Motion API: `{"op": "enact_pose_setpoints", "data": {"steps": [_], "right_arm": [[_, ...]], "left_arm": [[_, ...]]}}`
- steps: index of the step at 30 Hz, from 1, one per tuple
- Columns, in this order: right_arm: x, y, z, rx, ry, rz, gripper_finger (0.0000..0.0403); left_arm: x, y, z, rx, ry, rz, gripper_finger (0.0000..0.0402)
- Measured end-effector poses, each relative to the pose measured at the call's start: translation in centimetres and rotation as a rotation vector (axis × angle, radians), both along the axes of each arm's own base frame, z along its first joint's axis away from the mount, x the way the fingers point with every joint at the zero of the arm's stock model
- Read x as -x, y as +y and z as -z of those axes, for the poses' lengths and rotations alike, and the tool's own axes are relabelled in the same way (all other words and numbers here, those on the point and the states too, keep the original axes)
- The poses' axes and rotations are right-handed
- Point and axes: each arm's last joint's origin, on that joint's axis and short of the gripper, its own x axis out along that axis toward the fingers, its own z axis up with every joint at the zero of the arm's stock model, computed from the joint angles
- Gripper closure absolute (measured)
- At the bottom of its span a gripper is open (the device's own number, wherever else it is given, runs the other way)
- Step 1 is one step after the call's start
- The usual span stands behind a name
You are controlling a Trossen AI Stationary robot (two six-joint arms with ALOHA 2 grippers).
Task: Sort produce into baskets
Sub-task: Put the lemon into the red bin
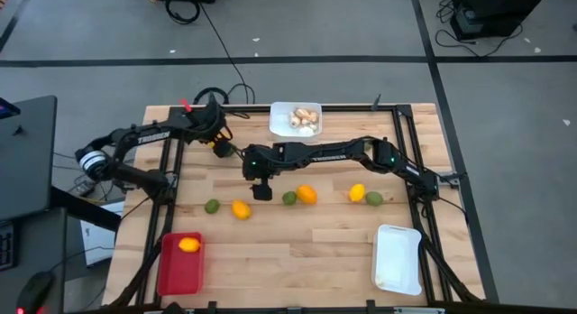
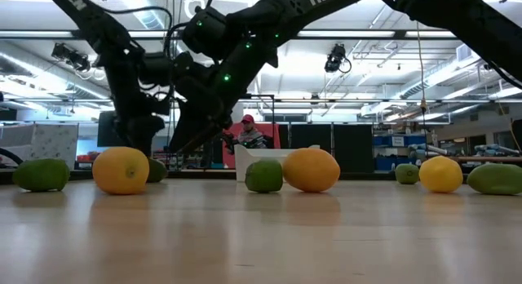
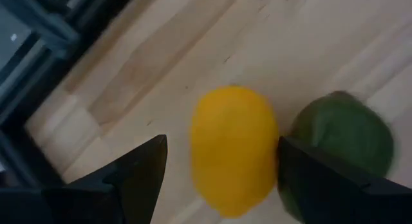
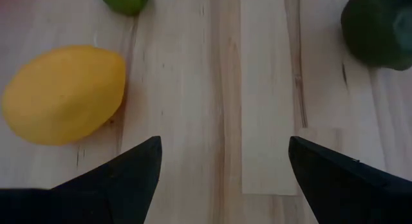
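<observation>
Released right end effector point(image 1: 261, 191) hangs between yellow fruit point(image 1: 241, 208) and green fruit point(image 1: 289, 198); left end effector point(image 1: 219, 149) also released.

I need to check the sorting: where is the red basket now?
In the high view, the red basket sits at the table's near-left corner, holding one yellow-orange fruit, with the empty white basket at the opposite near-right corner.

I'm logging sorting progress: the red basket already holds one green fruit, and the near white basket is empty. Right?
Not quite. In the high view the red basket holds one yellow-orange fruit, not a green one. The near white basket does look empty.
</observation>
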Motion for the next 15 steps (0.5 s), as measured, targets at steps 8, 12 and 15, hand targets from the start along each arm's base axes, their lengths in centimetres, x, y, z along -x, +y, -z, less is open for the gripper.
{"op": "enact_pose_setpoints", "data": {"steps": [8,12,15], "right_arm": [[0.1,0.0,0.1,-0.004,0.016,0.002,0.0056],[0.1,0.0,0.1,-0.004,0.016,0.003,0.0056],[0.1,0.0,0.1,-0.006,0.017,0.005,0.0056]], "left_arm": [[0.1,1.1,2.5,0.119,0.04,-0.014,0.0112],[0.0,1.3,2.9,0.125,0.045,-0.022,0.0156],[0.1,1.3,2.5,0.126,0.045,-0.024,0.0189]]}}
